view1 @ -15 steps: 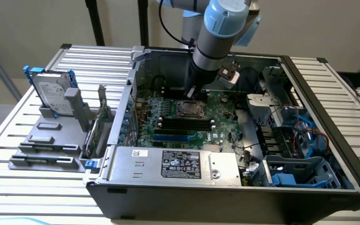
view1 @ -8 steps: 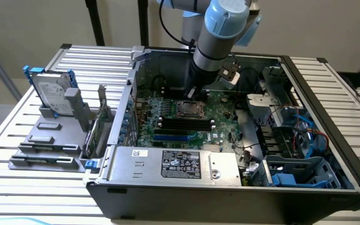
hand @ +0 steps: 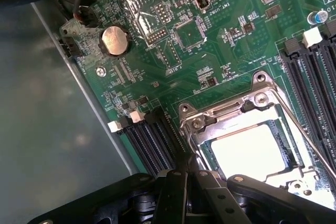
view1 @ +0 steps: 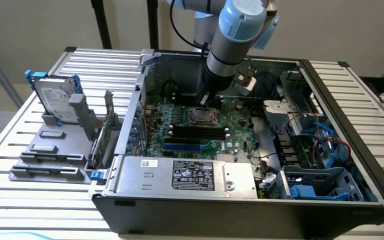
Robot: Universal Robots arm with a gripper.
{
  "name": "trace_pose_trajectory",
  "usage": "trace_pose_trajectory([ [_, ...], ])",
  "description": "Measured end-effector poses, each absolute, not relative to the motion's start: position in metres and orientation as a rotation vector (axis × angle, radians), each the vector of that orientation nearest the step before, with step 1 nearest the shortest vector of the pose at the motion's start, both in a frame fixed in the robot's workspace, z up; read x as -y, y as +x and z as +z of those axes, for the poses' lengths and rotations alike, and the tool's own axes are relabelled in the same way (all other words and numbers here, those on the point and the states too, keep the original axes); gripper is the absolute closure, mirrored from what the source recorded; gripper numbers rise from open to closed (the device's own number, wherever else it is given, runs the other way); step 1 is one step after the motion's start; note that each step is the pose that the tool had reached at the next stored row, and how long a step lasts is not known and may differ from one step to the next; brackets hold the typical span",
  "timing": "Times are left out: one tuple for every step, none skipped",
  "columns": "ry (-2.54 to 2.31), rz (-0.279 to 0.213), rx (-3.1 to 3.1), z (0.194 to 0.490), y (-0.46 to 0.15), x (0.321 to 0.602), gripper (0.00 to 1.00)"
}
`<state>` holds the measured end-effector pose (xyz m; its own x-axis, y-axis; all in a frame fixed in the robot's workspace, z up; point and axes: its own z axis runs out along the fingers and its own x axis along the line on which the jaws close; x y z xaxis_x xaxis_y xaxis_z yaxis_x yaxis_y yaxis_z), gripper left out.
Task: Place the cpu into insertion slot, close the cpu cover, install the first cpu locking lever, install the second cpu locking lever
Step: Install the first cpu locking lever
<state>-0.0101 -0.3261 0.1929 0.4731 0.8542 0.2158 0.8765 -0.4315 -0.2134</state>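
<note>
We see the cpu (hand: 247, 148) seated in the insertion slot (hand: 206, 149), with the cpu cover (hand: 226, 109) lying over it. Our hand (hand: 186, 174) hangs at the socket's corner; clenched, with nothing in it. The locking lever (hand: 310, 140) work, we judge, remains.

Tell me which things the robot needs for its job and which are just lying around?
For the job: gripper, cpu, cpu cover, insertion slot, locking lever.
Just lying about: hard drive, coin battery, memory slots, power supply.
</note>
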Motion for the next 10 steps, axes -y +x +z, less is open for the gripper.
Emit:
trace_pose_trajectory([
  [-2.427,-0.109,1.472,0.1929,-0.0100,0.3264,0.89],
  [-2.425,-0.110,1.473,0.1928,-0.0099,0.3268,0.89],
  [-2.424,-0.110,1.474,0.1927,-0.0098,0.3273,0.89],
  [-2.424,-0.110,1.475,0.1927,-0.0098,0.3275,0.89],
  [-2.424,-0.109,1.475,0.1930,-0.0099,0.3277,0.89],
  [-2.424,-0.109,1.475,0.1933,-0.0098,0.3280,0.89],
  [-2.423,-0.110,1.475,0.1937,-0.0098,0.3284,0.89],
  [-2.423,-0.110,1.475,0.1943,-0.0098,0.3287,0.89],
  [-2.423,-0.110,1.475,0.1947,-0.0099,0.3291,0.89],
  [-2.423,-0.110,1.475,0.1952,-0.0102,0.3295,0.89],
])
